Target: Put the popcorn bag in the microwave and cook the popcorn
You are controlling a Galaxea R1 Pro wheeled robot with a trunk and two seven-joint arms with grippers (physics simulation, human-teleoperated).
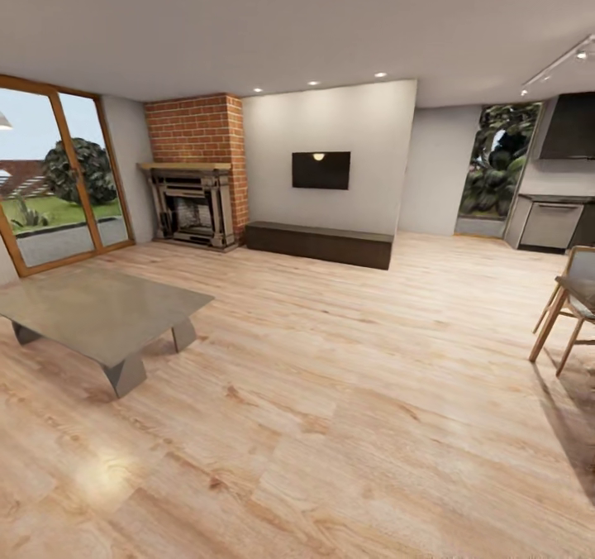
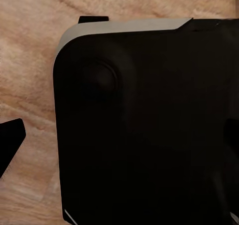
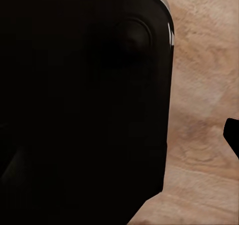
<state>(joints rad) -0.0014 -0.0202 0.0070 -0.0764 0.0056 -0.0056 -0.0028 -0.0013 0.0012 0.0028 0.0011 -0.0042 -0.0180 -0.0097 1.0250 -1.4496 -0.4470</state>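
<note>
Wood floor (image 1: 330, 394) of a living room stretches toward kitchen cabinets (image 1: 549, 224) far right, so all 3 steps remain; I see no popcorn bag and cannot tell either gripper's finger state.

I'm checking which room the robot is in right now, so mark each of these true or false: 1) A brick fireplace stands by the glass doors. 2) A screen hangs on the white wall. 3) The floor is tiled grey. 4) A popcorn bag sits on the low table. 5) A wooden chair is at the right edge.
1) True: the brick fireplace stands beside the glass doors.
2) True: a dark screen hangs on the white wall.
3) False: the floor is light wood planks.
4) False: the low table shows a bare grey top.
5) True: a wooden chair shows there.
</note>
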